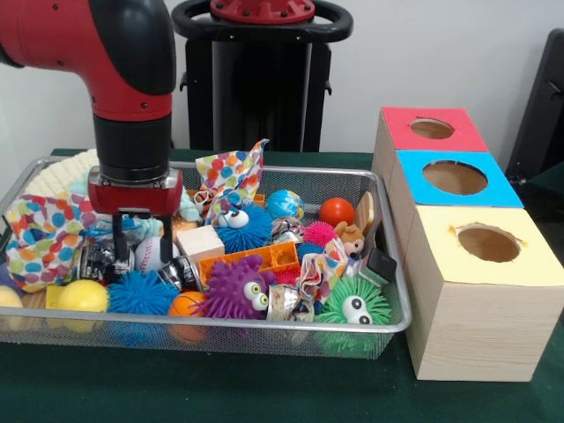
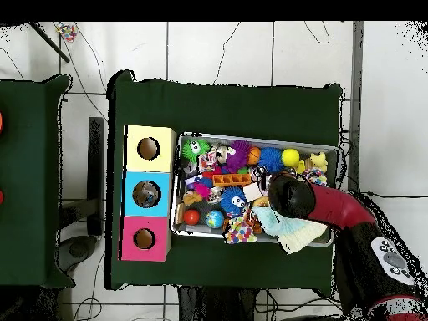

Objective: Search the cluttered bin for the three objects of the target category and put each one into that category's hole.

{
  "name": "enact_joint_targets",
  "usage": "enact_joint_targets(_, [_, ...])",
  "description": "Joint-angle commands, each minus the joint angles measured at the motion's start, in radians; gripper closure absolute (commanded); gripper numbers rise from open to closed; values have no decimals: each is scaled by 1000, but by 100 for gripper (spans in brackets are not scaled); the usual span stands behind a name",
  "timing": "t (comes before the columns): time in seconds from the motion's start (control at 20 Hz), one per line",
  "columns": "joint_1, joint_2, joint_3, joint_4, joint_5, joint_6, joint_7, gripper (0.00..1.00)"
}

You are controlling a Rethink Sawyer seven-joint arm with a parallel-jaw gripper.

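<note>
Whether the three holes — red (image 1: 431, 128), blue (image 1: 455, 177), yellow (image 1: 487, 242) — have had anything delivered is unclear, and so is how far the sorting has got, while the claw (image 1: 134, 251) dips among toys at the bin (image 1: 388, 322)'s end farthest from the boxes — fingers open, unclear whether they hold anything

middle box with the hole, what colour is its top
Blue; the middle box shows it best in the front view.

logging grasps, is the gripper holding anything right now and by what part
Cannot be told. The gripper is down among the toys in the bin, with its fingers open, and clutter hides its tips.
</note>
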Motion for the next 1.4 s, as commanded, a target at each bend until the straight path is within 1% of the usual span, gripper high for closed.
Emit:
enact_joint_targets(0.05, [-29, 60, 32, -14, -5, 15, 68, 0])
enact_joint_targets(0.4, [-37, 82, 26, -7, -35, -55, 76, 0])
enact_joint_targets(0.8, [-23, 12, 10, 66, -38, -83, 104, 0])
enact_joint_targets(0.95, [-19, -46, 8, 112, -32, -79, 114, 0])
enact_joint_targets(1.05, [-27, -79, 20, 142, -26, -74, 110, 0])
enact_joint_targets(1.2, [-29, -108, 30, 161, -19, -67, 106, 0])
enact_joint_targets(1.3, [-24, -155, 46, 181, -8, -41, 95, 0])
enact_joint_targets(1.4, [-29, -229, 81, 206, 24, 19, 72, 0])
